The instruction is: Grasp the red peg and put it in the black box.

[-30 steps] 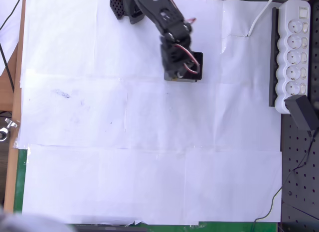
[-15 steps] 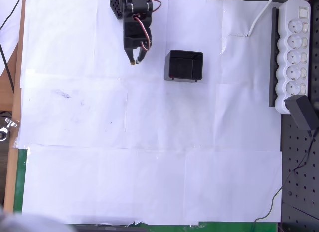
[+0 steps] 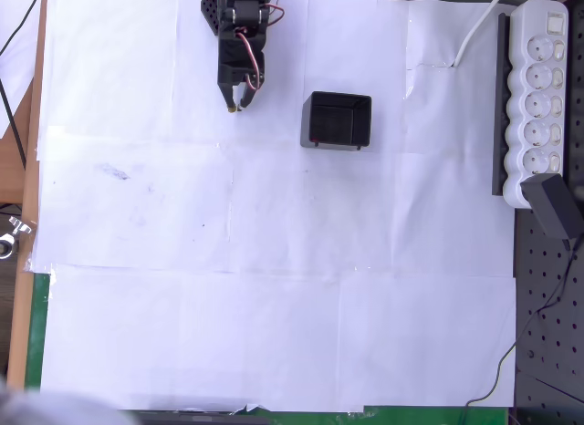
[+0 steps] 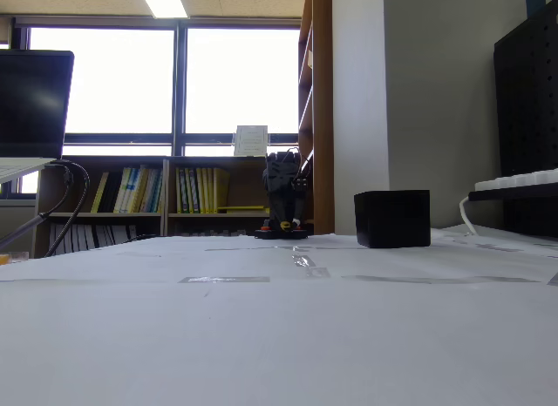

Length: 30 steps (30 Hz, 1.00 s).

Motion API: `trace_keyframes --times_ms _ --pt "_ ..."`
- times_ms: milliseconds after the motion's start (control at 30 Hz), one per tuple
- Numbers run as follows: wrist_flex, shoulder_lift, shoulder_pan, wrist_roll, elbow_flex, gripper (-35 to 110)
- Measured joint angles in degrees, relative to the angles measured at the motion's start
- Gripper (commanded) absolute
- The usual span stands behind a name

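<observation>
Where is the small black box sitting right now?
In the overhead view, the small square black plastic box sits on the white paper near the top centre, just right of the gripper.

Bright windows (image 4: 174, 79), low bookshelves (image 4: 166, 190), ceiling light (image 4: 164, 1); white wall (image 4: 357, 92)

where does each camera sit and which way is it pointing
Overhead view: mounted above, looking straight down on the white paper; the arm is folded at the top edge, its gripper pointing down-picture, left of the black box; a power strip lies at right.
Fixed view: low at table level, looking across the paper toward the windows; the arm stands upright far off, the black box to its right.
Shared: the arm, the black box, the paper.
</observation>
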Motion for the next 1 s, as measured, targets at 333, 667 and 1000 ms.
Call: trace_keyframes --times_ms 333,667,1000 --pt "16.2 0.0 0.7 -4.7 0.0 0" --pt "16.2 0.0 0.8 5.2 0.0 1" --pt "16.2 0.0 0.8 5.4 0.0 1"
